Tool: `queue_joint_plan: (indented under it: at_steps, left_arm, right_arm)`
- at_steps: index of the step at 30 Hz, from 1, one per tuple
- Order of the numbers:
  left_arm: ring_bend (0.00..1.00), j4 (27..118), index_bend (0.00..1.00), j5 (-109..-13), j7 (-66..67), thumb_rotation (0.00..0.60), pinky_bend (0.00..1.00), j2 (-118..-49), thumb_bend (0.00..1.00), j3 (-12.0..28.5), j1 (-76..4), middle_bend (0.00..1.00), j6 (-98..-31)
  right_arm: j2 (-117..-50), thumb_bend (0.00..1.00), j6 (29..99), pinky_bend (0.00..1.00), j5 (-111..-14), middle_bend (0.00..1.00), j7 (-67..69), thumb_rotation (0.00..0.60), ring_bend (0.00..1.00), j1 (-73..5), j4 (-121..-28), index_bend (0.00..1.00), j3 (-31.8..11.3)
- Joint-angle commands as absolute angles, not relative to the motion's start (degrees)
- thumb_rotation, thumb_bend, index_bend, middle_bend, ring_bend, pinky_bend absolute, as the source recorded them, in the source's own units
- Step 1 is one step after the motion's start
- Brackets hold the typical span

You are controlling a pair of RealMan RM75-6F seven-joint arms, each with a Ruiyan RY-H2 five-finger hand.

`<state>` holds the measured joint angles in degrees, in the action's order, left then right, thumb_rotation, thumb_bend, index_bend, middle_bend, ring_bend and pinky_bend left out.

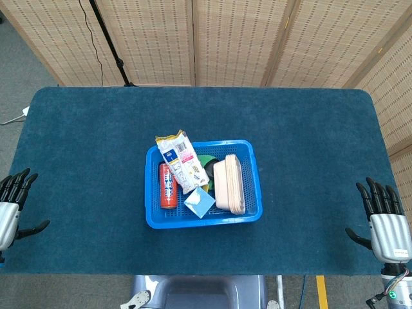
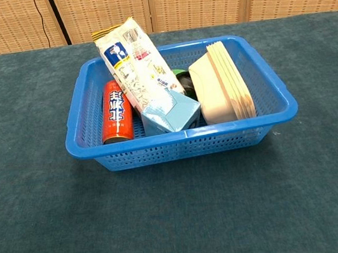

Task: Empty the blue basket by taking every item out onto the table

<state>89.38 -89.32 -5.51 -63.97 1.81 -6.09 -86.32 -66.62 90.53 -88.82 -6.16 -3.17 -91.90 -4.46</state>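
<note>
The blue basket (image 1: 251, 177) (image 2: 267, 83) sits mid-table. Inside lie a red can (image 1: 168, 185) (image 2: 116, 111) at its left, a white snack bag (image 1: 179, 158) (image 2: 132, 64) leaning over the back rim, a light-blue carton (image 1: 200, 202) (image 2: 171, 114) at the front, a stack of beige trays (image 1: 229, 183) (image 2: 225, 87) on edge at the right, and a green-and-black item (image 1: 207, 164) (image 2: 183, 79) mostly hidden behind them. My left hand (image 1: 13, 203) is held open above the table's left edge, my right hand (image 1: 385, 222) open at the right edge. Both are far from the basket.
Dark teal cloth covers the table (image 1: 84, 148) (image 2: 179, 222). Woven folding screens (image 1: 238, 38) stand behind it, with a black stand leg (image 1: 109, 45) at the back left.
</note>
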Motion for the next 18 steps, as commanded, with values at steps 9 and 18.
queue_joint_plan:
  at_steps: [9, 18]
  left_arm:
    - [0.00, 89.2, 0.00, -93.8, -10.9, 0.600, 0.00, -62.5, 0.01, 3.2, -11.2, 0.00, -83.8]
    - [0.00, 96.3, 0.00, -90.7, -18.8, 0.600, 0.00, -53.0, 0.01, 10.0, -29.3, 0.00, -61.3]
  right_arm:
    - [-66.4, 0.00, 90.5, 0.00, -88.2, 0.00, -6.4, 0.600, 0.00, -3.0, -92.8, 0.00, -4.8]
    - [-66.2, 0.00, 88.1, 0.00, -85.5, 0.00, -8.2, 0.600, 0.00, -3.5, -93.6, 0.00, -5.3]
